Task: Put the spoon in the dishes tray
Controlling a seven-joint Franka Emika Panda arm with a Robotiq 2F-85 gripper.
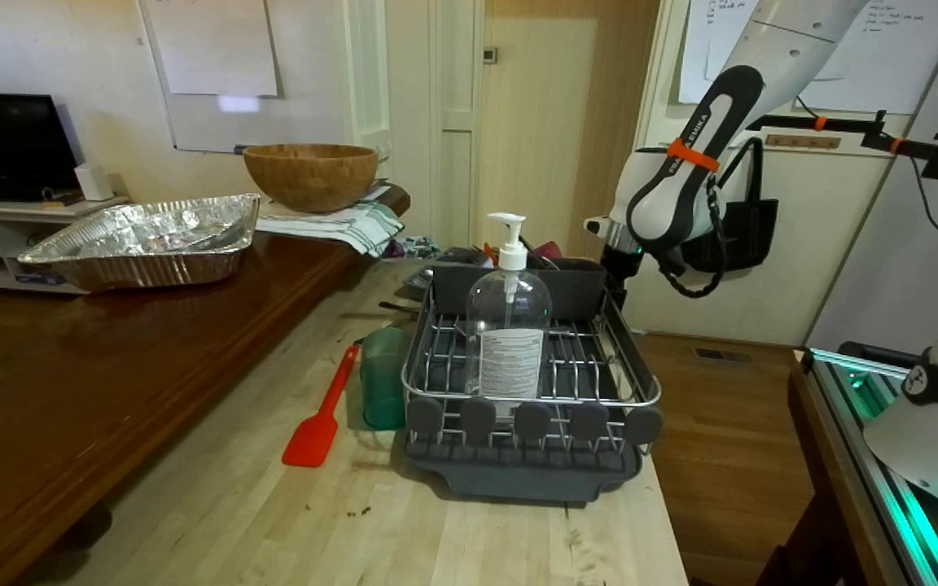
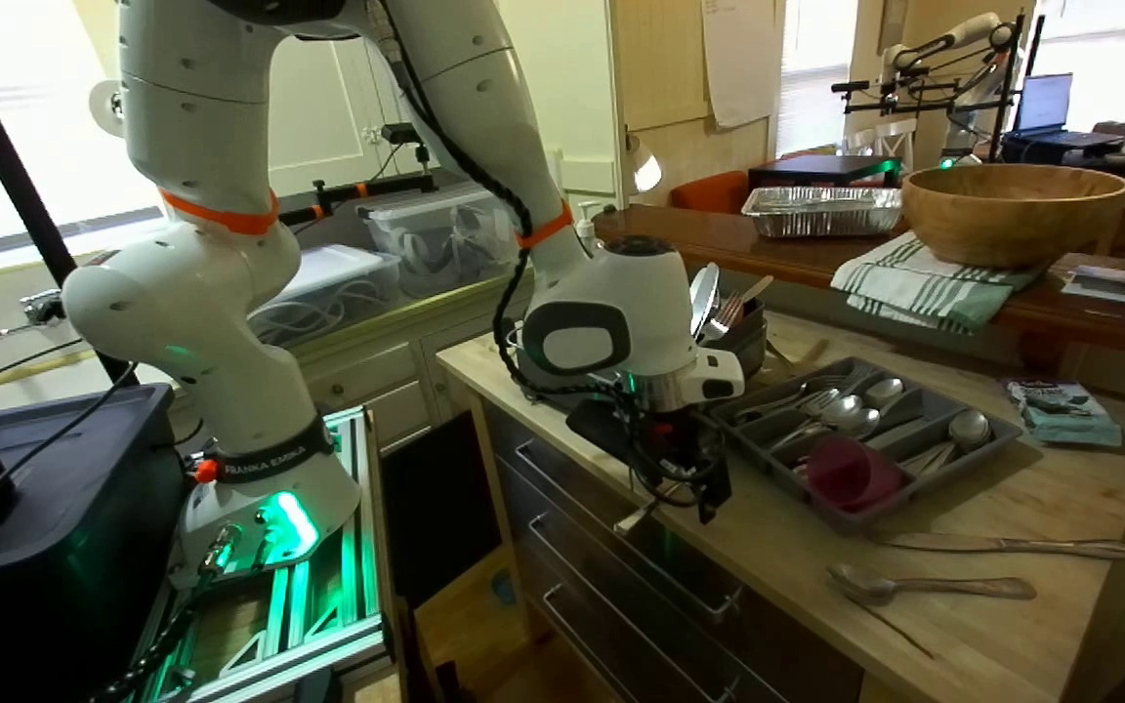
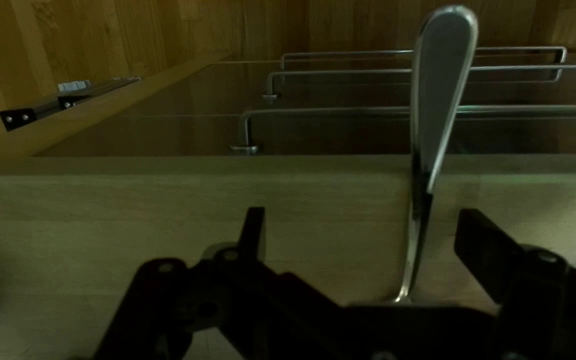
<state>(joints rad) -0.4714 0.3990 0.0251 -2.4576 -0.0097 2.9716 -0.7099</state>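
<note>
My gripper [image 3: 360, 220] is open in the wrist view, its two black fingers wide apart. A metal utensil handle [image 3: 420, 225] runs between them, nearer the right finger and touching neither, and juts over the counter edge. Its head is hidden under the gripper, so I cannot tell whether it is a spoon. The handle end [image 2: 629, 523] also shows in an exterior view below the gripper [image 2: 694, 488]. A spoon [image 2: 929, 584] lies on the counter. The black wire dishes tray [image 1: 530, 482] stands on the counter with a clear pump bottle [image 1: 510, 358] in it.
A grey cutlery organizer [image 2: 997, 441] with spoons, forks and a pink cup [image 2: 853, 474] stands beside the gripper. A knife [image 2: 1012, 546] lies near the spoon. A red spatula [image 1: 318, 427] and green cup [image 1: 383, 382] lie beside the rack. Drawers [image 2: 611, 557] are below the counter edge.
</note>
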